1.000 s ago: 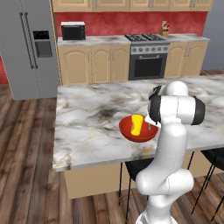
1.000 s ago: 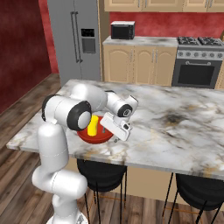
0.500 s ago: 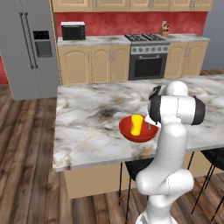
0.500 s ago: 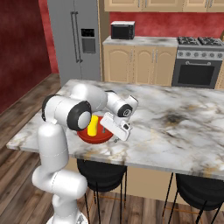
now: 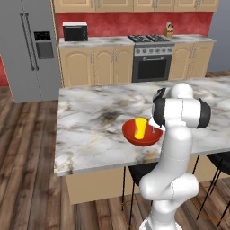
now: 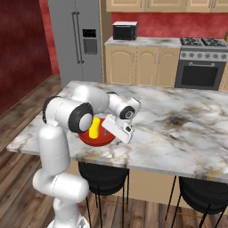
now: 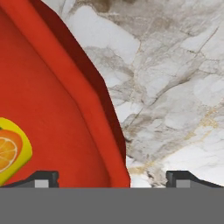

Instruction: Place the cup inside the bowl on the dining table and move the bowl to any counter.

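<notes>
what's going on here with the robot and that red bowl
The yellow cup already stands inside the red bowl on the marble dining table. The white arm has brought its gripper down to the bowl's rim, jaws open with one fingertip inside the bowl and one outside over the marble. Nothing is gripped yet. The bowl has not gone to the counter by the far wall.

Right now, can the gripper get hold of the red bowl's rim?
Probably yes. The gripper is open with one fingertip inside the bowl and one outside over the dining table, straddling the rim; nothing blocks it.
</notes>
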Motion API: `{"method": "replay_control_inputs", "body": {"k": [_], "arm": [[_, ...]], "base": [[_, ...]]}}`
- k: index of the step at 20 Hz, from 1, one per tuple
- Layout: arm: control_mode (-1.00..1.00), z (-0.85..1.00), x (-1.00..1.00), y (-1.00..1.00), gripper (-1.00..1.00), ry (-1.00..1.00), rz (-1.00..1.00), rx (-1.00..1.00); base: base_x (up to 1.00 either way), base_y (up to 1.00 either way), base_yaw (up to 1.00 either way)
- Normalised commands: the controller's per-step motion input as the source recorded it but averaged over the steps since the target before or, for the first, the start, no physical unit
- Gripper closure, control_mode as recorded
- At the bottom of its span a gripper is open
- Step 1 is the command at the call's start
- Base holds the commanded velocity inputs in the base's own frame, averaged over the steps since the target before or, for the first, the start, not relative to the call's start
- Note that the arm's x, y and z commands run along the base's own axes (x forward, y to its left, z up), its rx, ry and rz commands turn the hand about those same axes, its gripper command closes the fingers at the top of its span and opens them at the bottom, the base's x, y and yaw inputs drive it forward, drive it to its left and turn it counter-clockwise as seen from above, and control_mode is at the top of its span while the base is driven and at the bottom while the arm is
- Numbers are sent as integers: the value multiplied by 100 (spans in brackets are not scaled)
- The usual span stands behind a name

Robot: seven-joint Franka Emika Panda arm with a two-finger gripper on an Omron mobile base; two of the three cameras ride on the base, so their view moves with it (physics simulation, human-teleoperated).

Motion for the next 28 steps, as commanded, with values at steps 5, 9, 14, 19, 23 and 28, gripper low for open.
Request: {"method": "replay_control_inputs", "body": {"k": [5, 9, 14, 19, 23, 28], "arm": [[-100, 0, 0, 0, 100, 0, 0, 0], [-100, 0, 0, 0, 100, 0, 0, 0], [-100, 0, 0, 0, 100, 0, 0, 0], [-100, 3, 0, 0, 100, 0, 0, 0], [-100, 8, 0, 0, 100, 0, 0, 0], [-100, 13, -1, 0, 100, 0, 0, 0]], "base": [[0, 0, 0], [0, 0, 0], [0, 0, 0], [0, 0, 0], [0, 0, 0], [0, 0, 0]]}}
